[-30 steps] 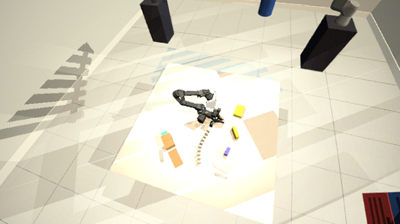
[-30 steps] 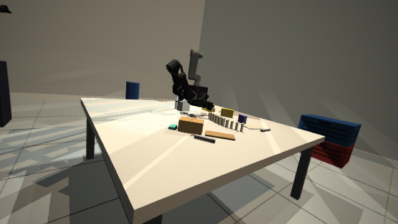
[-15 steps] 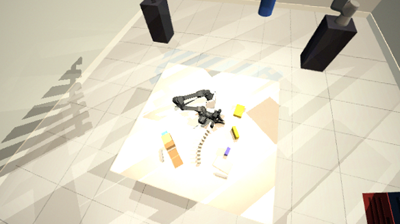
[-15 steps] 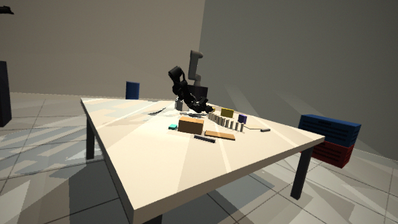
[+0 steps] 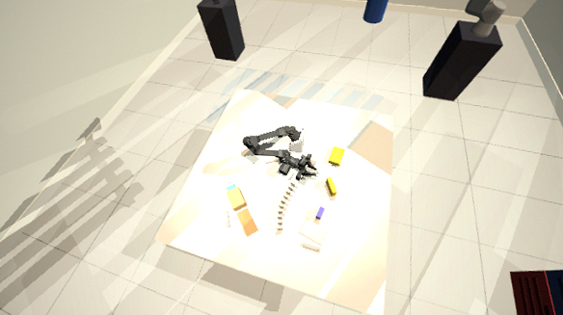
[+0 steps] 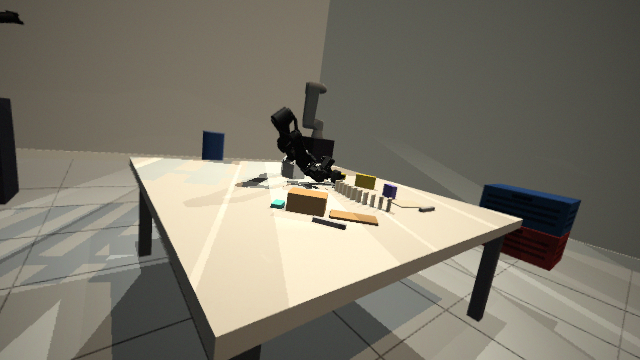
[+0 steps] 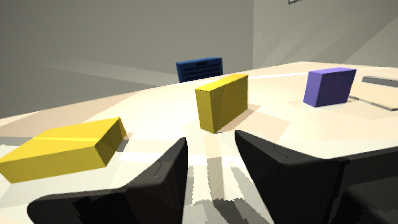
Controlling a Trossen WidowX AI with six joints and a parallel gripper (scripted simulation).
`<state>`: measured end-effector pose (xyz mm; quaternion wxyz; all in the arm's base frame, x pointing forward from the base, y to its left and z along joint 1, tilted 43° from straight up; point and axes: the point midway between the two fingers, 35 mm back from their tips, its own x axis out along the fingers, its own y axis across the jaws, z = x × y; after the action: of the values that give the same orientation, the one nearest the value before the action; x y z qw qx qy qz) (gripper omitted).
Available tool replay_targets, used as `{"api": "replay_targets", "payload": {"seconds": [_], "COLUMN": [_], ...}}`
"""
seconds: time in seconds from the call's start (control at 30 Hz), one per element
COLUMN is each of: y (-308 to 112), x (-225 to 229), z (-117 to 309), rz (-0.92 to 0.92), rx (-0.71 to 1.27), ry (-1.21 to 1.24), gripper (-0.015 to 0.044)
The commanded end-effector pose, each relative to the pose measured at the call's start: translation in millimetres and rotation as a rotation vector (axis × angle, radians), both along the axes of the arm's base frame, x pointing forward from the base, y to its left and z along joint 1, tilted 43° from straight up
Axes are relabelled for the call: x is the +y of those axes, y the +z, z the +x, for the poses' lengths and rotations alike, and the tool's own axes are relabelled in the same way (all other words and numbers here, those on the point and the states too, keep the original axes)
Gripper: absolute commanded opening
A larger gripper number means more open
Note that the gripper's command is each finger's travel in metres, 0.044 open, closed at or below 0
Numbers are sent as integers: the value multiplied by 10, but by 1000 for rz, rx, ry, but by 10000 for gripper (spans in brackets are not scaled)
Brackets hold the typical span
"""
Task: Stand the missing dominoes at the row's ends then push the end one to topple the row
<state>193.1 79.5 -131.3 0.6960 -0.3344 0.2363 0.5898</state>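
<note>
A curved row of several small pale dominoes (image 5: 281, 211) (image 6: 365, 198) stands on the table (image 6: 240, 280). My gripper (image 5: 315, 172) (image 6: 342, 176) (image 7: 210, 138) is low, just beyond the row's end nearest the arm's base, with its fingers parted. In the wrist view a narrow pale upright strip (image 7: 216, 170) shows between the open fingers. I cannot tell whether it is a standing domino or light and shadow on the table. No finger visibly grips anything. The row is outside the wrist view, and no loose domino can be clearly made out.
A flat yellow block (image 5: 337, 156) (image 7: 65, 155), an upright yellow block (image 5: 331, 186) (image 7: 225, 104) and a purple block (image 6: 390, 191) (image 7: 327, 89) lie on one side of the row. An orange box (image 6: 307, 201), orange board (image 6: 353, 217), teal block (image 6: 278, 204) and dark bar (image 6: 328, 223) lie on the other.
</note>
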Motion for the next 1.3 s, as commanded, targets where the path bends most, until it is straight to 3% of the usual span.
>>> {"api": "replay_targets", "payload": {"seconds": [0.0,0.2,0.4,0.63,0.97,1.27], "y": [1,13,353,307,-42,82], "x": [-1,10,331,361,585,894], "z": [7,8,-31,-1,179,248], "rz": [2,1,1,-22,-394,-690], "rx": [-4,-4,-2,64,579,582], "ry": [1,1,0,-38,-567,-1197], "gripper": [291,440,440,440,440,440]}}
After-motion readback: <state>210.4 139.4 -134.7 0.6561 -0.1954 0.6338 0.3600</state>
